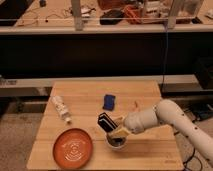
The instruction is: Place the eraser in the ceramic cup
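Note:
The eraser (pixel 105 122), a black oblong block with a pale edge stripe, is held tilted just above the left rim of the ceramic cup (pixel 116 143). The cup is small and white and stands near the table's front edge, partly covered by the gripper. My gripper (pixel 117 131) reaches in from the right on a white arm (pixel 155 116) and is shut on the eraser's lower right end, directly over the cup.
An orange round plate (pixel 73 148) lies left of the cup at the front. A small blue block (pixel 108 101) lies behind the cup. A white bottle (pixel 61 107) lies at the left. The wooden table (pixel 145 95) ends just in front of the cup.

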`<act>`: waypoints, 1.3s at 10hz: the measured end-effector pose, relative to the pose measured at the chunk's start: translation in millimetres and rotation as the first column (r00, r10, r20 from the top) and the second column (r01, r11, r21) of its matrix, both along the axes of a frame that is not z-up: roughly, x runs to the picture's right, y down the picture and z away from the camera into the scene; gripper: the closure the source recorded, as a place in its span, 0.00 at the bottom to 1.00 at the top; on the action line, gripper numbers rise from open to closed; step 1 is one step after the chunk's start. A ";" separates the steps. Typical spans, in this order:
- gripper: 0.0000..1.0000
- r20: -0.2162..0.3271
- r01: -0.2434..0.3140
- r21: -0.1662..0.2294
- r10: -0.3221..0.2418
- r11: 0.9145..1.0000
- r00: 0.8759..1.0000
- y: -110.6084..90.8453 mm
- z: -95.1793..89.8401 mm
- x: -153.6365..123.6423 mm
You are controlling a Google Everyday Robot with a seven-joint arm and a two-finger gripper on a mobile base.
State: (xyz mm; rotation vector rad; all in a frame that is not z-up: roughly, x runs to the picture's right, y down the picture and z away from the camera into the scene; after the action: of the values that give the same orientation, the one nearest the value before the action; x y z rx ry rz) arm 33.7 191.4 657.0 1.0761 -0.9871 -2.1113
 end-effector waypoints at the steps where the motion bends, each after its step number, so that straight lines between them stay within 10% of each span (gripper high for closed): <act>1: 0.89 0.009 0.007 0.006 -0.007 1.000 1.000 2.5 1.6 0.4; 8: 0.21 0.049 0.015 0.052 -0.018 0.999 0.999 10.2 6.7 7.6; 13: 0.20 0.055 0.015 0.061 -0.019 0.998 0.998 10.3 5.9 10.8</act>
State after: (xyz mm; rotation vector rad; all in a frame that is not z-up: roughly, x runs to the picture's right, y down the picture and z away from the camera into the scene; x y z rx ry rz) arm 44.6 201.7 663.0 1.1662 -0.9666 -2.1478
